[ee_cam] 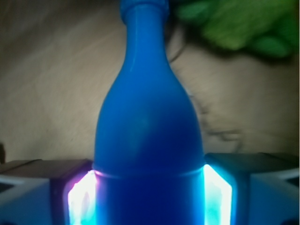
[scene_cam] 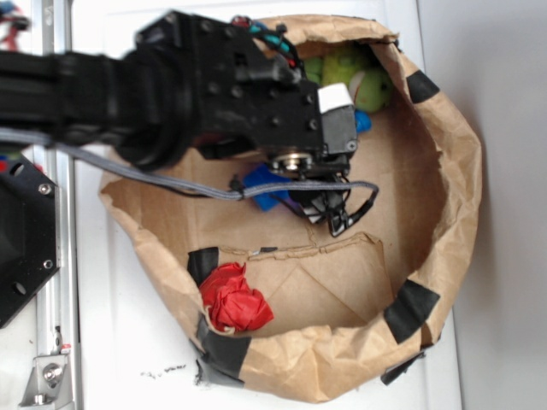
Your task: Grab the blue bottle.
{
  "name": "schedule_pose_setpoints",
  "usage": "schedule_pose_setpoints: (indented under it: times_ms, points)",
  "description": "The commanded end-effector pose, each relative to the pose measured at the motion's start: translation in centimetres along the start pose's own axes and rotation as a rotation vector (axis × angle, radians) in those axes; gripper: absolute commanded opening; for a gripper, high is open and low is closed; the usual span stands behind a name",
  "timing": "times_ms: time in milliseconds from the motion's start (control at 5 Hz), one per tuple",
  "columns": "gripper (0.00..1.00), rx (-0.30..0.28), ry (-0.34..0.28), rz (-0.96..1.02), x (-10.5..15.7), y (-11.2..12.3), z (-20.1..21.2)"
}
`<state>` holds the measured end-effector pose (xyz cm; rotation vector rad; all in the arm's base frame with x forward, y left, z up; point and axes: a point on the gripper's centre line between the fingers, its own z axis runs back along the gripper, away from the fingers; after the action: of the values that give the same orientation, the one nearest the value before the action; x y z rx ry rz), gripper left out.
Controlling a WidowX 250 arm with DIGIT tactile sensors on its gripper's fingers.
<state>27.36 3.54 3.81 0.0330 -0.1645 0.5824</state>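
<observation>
Two pictures are given, one from outside and one from the wrist. In the wrist view, the blue bottle (ee_cam: 147, 136) is seen right in the middle, filling much of the picture. Its wide body is set between the two fingers (ee_cam: 77, 199) of the gripper (ee_cam: 149, 197), one on each side. Both fingers are pressed against the bottle, so the bottle is held tight by the gripper. Bright light is seen on the inner faces of the fingers. The narrow neck is pointed away from the gripper, toward the green plush toy (ee_cam: 234, 23), which is seen blurred at the top right.

In the outside view, a brown paper bag (scene_cam: 453, 196) with black tape patches is laid open on a white table (scene_cam: 496, 68). The black robot arm (scene_cam: 197, 85) is reached into the bag. Only small bits of the blue bottle (scene_cam: 261, 188) are seen under the arm, near the middle of the bag. The green plush toy (scene_cam: 363, 77) is tucked at the far edge of the bag. A red wad of cloth (scene_cam: 235, 299) is seen at the near edge, well apart from the bottle.
</observation>
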Motion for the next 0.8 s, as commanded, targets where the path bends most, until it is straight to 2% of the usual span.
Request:
schedule_pose_setpoints:
  times_ms: [0,200,400,600]
  points:
    - [0.0,-0.097,-0.066,-0.005,0.9,-4.5,11.1]
    - [0.0,-0.135,0.01,-0.043,0.2,-6.1,13.7]
    - [0.0,-0.199,0.054,-0.074,-1.8,-5.0,15.2]
    - [0.0,-0.256,0.035,-0.073,-2.6,-2.9,15.8]
